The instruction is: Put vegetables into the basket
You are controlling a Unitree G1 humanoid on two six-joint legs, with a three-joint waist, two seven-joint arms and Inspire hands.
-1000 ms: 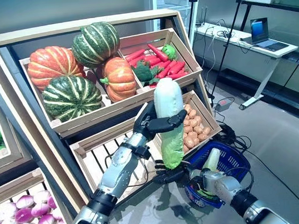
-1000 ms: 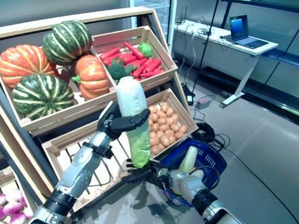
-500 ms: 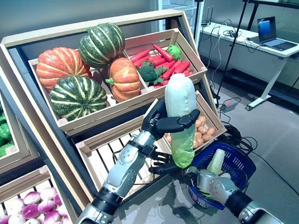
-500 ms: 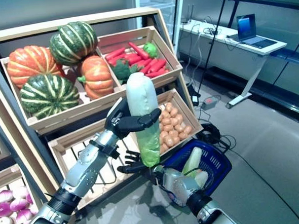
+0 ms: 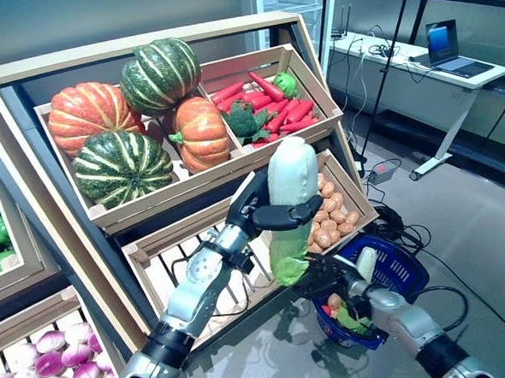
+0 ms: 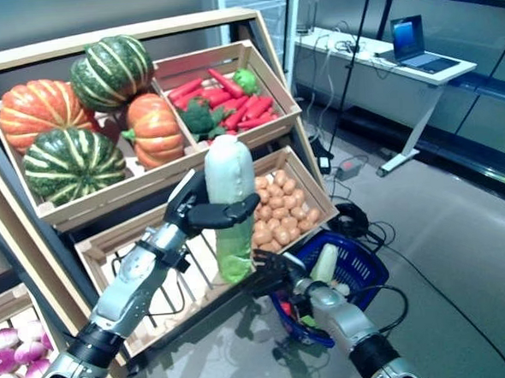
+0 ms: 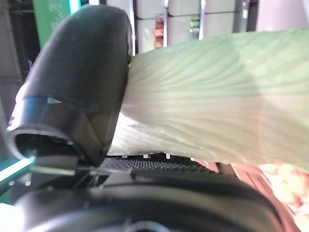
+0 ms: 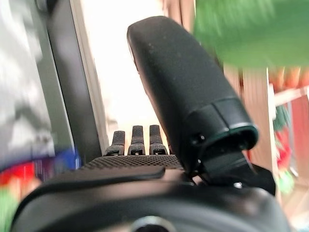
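Left robot hand clamped round upright cabbage, right robot hand fingers straight, beside basket.

Glossy grey floor — white desk with laptop behind.

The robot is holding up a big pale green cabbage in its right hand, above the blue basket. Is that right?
Not quite. The left hand holds the cabbage, fingers curled round it, as the left eye view shows. The right hand is lower, fingers straight, by the blue basket. The cabbage is in front of the crates, not above the basket.
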